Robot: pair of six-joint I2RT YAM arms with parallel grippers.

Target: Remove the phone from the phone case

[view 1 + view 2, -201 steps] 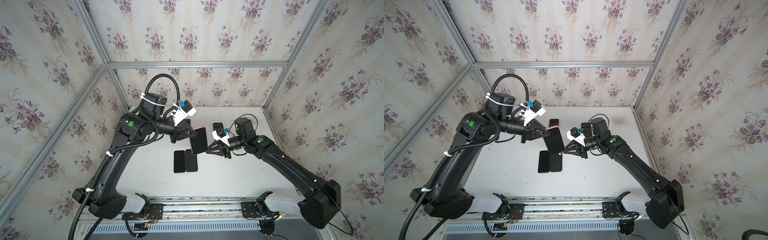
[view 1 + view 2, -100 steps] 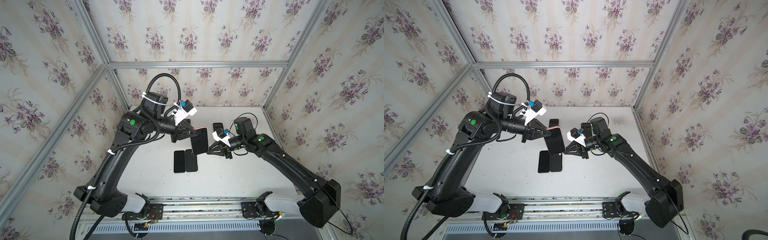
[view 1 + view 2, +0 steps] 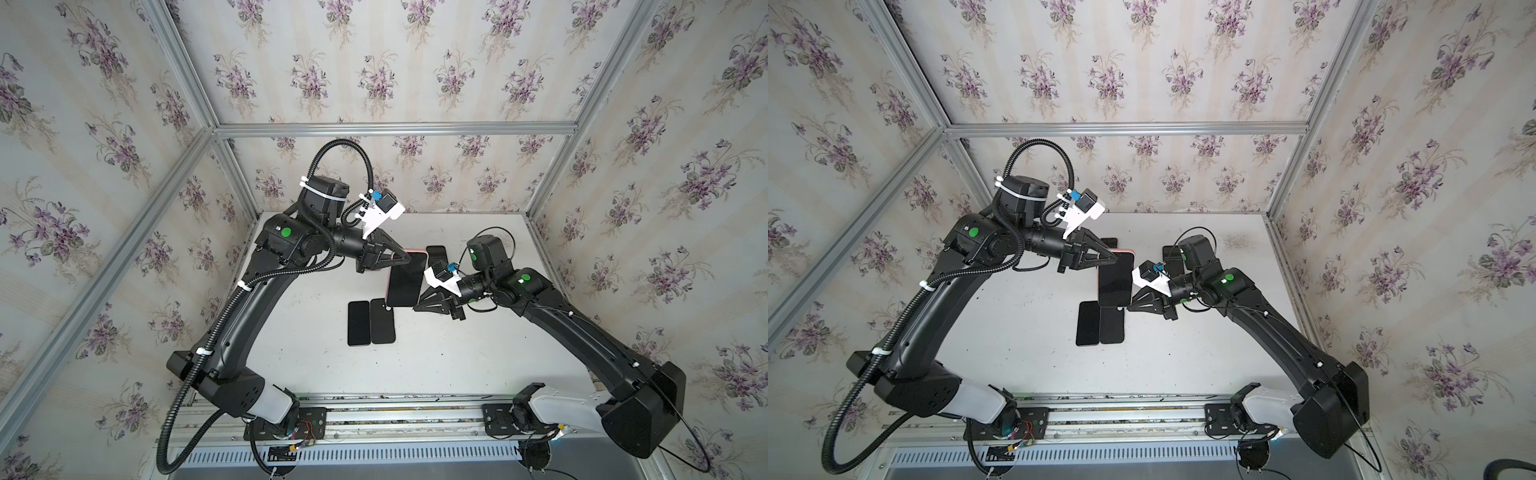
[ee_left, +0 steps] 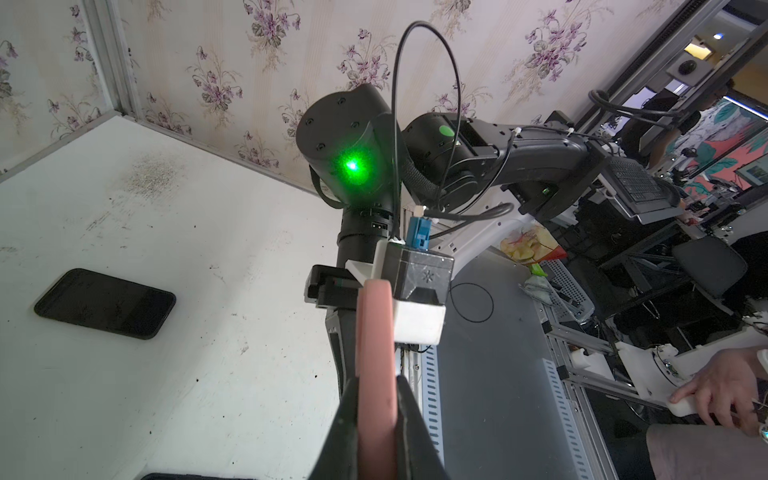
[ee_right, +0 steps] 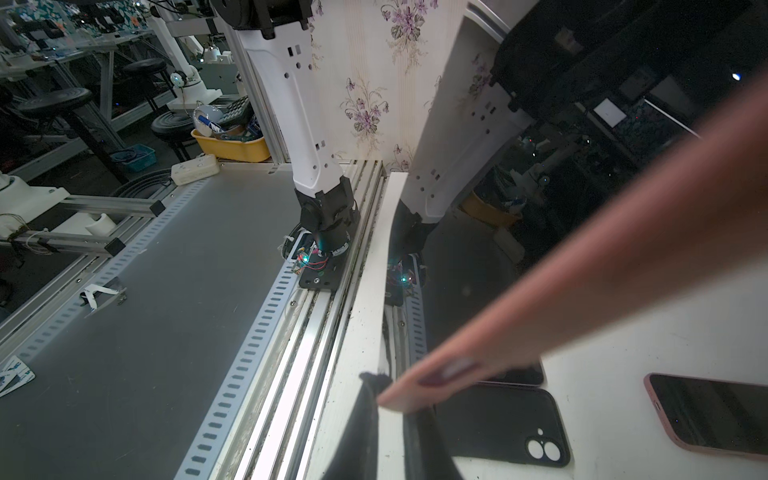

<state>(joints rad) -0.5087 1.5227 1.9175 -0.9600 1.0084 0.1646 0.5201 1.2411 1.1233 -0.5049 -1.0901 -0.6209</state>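
Observation:
The phone, dark screen up, sits inside a pink phone case and hangs tilted above the table in both top views. My left gripper is shut on the case's far edge. In the left wrist view that pink edge runs between the left gripper's two black fingers. My right gripper is shut on the near right corner. In the right wrist view the case ends between the right gripper's fingertips, with the glossy screen beside it.
Under the held phone, a black phone and an empty black case lie side by side on the white table. Another dark phone lies at the back. A pink-cased phone also lies flat on the table.
The left arm has shifted slightly. It has moved the phone a little to the right and turned it, while the right gripper holds about the same place; both grippers keep the same grip.

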